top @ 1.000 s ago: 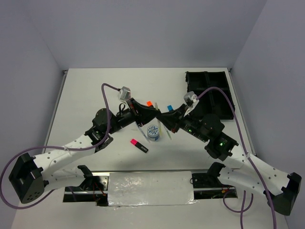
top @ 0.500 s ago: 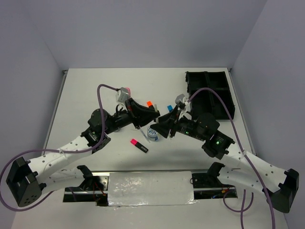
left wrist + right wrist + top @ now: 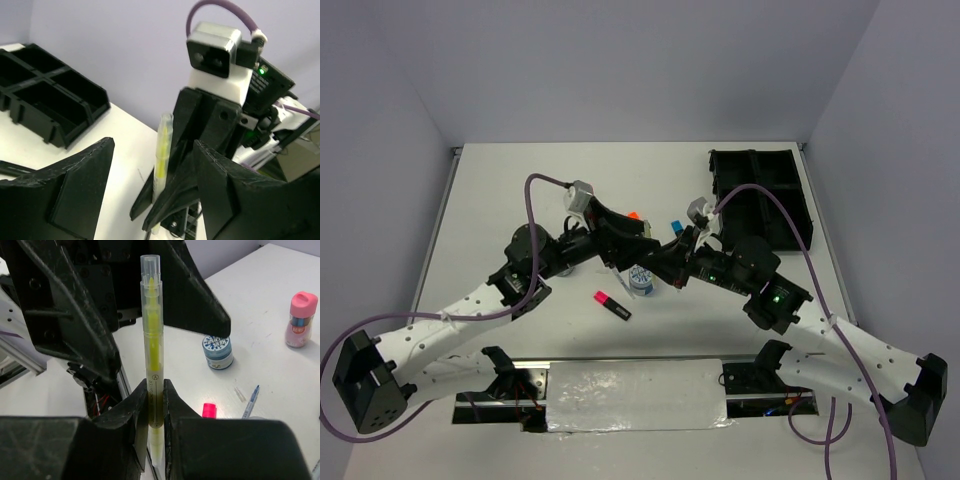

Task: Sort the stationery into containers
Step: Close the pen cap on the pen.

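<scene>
Right claw (image 3: 155, 390) is clamped on the lower barrel of a thin pale pen (image 3: 151, 315) with a yellow core, held upright; left claw (image 3: 152, 145) stands apart, a finger on either side of that pen with gaps between; below, on the tabletop (image 3: 260, 300), sit a blue-white tub (image 3: 217, 351), a pink bottle (image 3: 300, 320) and a pink-capped highlighter (image 3: 613, 304); the black organiser tray (image 3: 760, 190) lies well apart, far right.

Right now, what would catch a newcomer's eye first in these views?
Centre stage, the right gripper clamps a clear yellow pen, its tip towards the open left gripper close opposite. The black organiser tray sits at the far right.
</scene>
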Tool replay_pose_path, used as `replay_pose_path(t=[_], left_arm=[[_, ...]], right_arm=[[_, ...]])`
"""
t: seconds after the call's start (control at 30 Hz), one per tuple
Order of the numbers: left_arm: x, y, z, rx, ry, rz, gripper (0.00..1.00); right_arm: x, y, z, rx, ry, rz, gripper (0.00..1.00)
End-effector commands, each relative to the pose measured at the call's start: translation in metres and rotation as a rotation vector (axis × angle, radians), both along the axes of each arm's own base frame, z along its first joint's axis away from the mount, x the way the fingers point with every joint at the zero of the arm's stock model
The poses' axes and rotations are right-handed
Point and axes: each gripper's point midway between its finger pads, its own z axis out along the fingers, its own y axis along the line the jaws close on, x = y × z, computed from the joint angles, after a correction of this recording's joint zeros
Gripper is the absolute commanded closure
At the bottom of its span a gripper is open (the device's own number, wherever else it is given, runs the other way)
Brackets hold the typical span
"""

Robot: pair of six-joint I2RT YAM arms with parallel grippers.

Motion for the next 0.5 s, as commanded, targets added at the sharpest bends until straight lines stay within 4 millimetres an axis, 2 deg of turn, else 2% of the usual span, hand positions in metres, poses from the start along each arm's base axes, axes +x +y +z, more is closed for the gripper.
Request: replay_pose_path(t=[0.0, 0.1, 0.2, 0.37, 0.47], left_arm=[[0.004, 0.011, 0.041, -0.036, -0.105, 0.072, 0.23], [0.008, 0.019, 0.055, -0.051, -0.127, 0.123, 0.24], [0.014, 0.021, 0.058, -0.034, -0.117, 0.156, 0.27], [0.012, 0.016, 0.055, -0.032, -0.112, 0.128, 0.34], [0.012, 0.012, 0.047, -0.026, -0.093, 0.113, 0.46]], right_arm=[[0.0, 0.0, 0.007, 0.008, -0.022, -0.001, 1.0], [-0.003, 0.002, 0.004, 0.007, -0.013, 0.015, 1.0], [-0.004, 0.002, 0.004, 0.008, -0.01, 0.023, 1.0], [-0.003, 0.003, 0.005, 0.006, -0.007, 0.02, 1.0], [-0.003, 0.004, 0.005, 0.004, -0.002, 0.023, 1.0]])
